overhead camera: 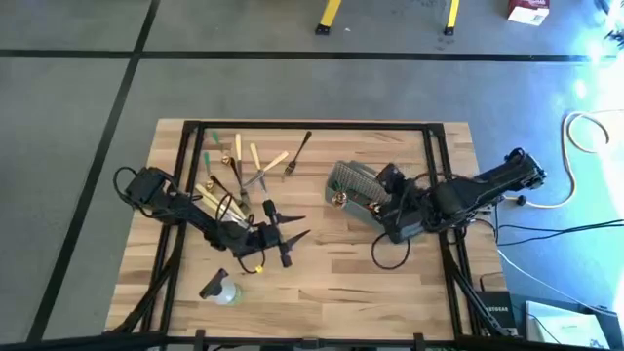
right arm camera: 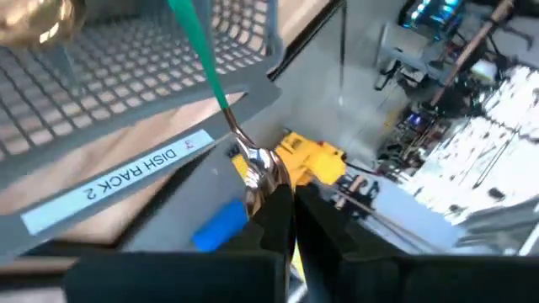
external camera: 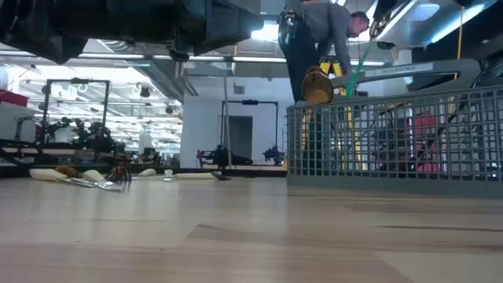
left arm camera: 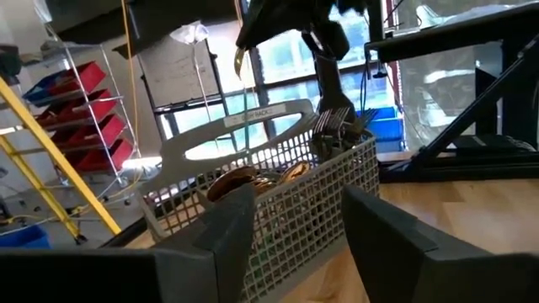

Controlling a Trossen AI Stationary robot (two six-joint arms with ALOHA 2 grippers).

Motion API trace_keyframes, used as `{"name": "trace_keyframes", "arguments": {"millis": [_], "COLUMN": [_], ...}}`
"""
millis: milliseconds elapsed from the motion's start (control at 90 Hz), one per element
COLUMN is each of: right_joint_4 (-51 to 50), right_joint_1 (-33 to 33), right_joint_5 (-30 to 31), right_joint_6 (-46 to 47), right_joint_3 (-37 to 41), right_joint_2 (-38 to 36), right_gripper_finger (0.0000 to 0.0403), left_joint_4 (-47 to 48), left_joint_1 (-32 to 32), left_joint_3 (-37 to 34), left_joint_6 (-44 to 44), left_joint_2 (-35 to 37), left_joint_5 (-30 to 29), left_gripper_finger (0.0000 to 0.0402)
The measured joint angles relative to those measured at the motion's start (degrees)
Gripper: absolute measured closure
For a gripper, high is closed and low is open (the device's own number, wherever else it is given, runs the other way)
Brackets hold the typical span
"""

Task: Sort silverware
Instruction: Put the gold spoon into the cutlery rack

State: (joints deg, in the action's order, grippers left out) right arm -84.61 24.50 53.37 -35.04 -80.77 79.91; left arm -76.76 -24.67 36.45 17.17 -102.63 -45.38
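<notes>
Two right jaws [right arm camera: 286, 210] pinching green utensil [right arm camera: 206, 63]

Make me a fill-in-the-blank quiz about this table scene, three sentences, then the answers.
1. The right gripper is shut on a utensil with a ___ handle.
2. The grey wire-mesh basket carries a label reading DISH ___ 2.
3. The left gripper has its fingers ___ and holds nothing, beside the loose utensils on the wooden table.

Missing words: green; RACK; open
</notes>
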Motion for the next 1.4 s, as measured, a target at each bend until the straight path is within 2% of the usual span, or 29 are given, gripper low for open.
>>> {"name": "trace_keyframes", "arguments": {"millis": [522,1144,1267,1400], "right_joint_4": [0.54,1.94,2.09,2.60], "right_joint_1": [-0.16,-4.03,-4.03,-4.03], "right_joint_5": [2.64,-0.63,-0.16,0.04], "right_joint_6": [2.05,7.73,7.97,10.28], "right_joint_3": [0.00,0.00,0.00,0.00], "right_joint_2": [10.00,11.51,11.51,11.51], "right_gripper_finger": [0.0403,0.0402,0.0392,0.0363], "left_joint_4": [2.90,2.94,3.43,4.16], "left_joint_1": [0.00,-0.54,-0.63,-0.59], "left_joint_3": [0.02,0.02,0.02,0.02], "left_joint_6": [-1.38,-2.01,-2.10,-2.21], "left_joint_2": [-0.02,-0.02,-0.02,-0.02], "left_joint_5": [0.00,0.02,0.02,0.02], "left_gripper_finger": [0.0237,0.0237,0.0237,0.0237]}}
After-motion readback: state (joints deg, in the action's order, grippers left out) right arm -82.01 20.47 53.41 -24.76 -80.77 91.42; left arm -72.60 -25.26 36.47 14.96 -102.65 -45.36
